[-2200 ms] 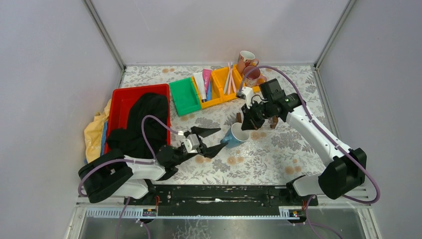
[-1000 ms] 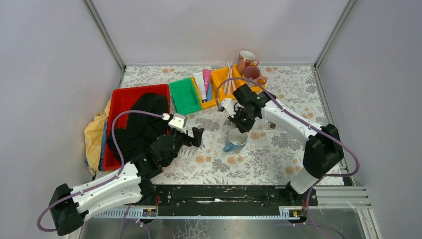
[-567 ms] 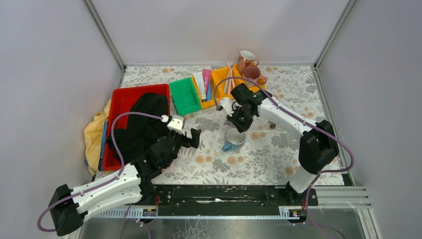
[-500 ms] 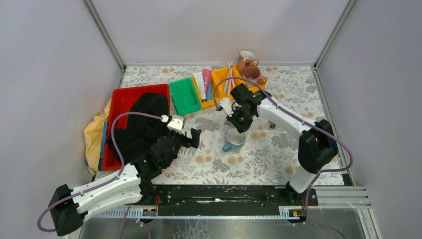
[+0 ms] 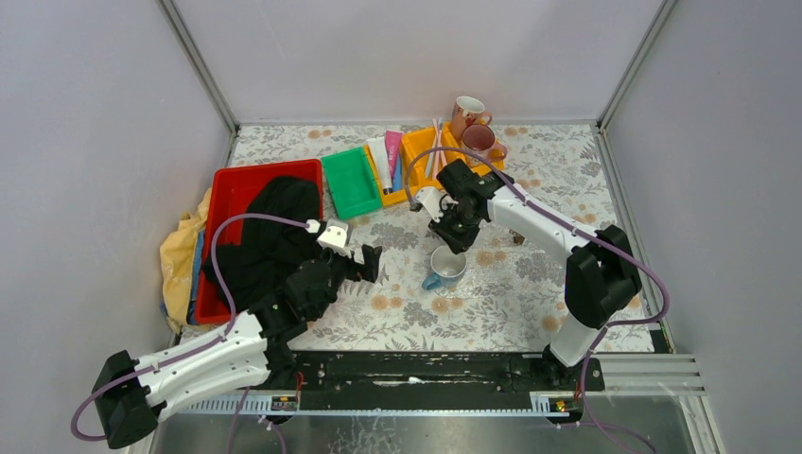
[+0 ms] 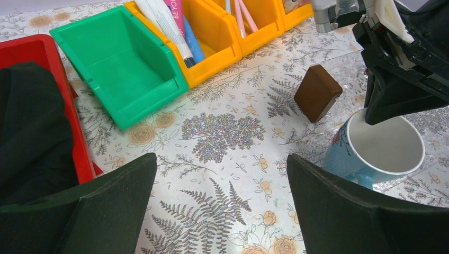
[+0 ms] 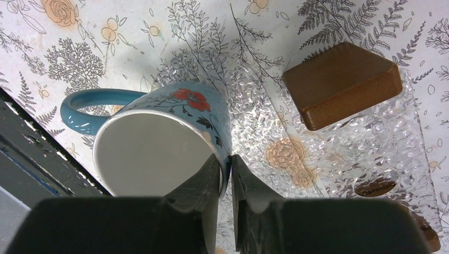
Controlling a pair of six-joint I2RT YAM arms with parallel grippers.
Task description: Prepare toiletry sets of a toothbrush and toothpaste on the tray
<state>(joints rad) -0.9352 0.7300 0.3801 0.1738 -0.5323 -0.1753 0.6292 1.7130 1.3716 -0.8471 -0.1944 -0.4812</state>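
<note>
The place is a robot lab's test cell: bare grey walls [image 5: 95, 142] in metal framing [image 5: 199, 66] box in a small bench [image 5: 530, 284]. A left arm [image 5: 199, 355] and a right arm [image 5: 549, 222], trailing purple cables [image 5: 241, 219], are bolted to a black rail [image 5: 426, 371] at its near edge. The household things are set out as props on the flower-patterned top: plastic bins [image 5: 352, 184] with toothpaste [image 5: 383, 156] and toothbrushes [image 5: 435, 147], a mug [image 5: 446, 265], and a red tray [image 5: 265, 170] of clothes [image 5: 274, 227].
</note>
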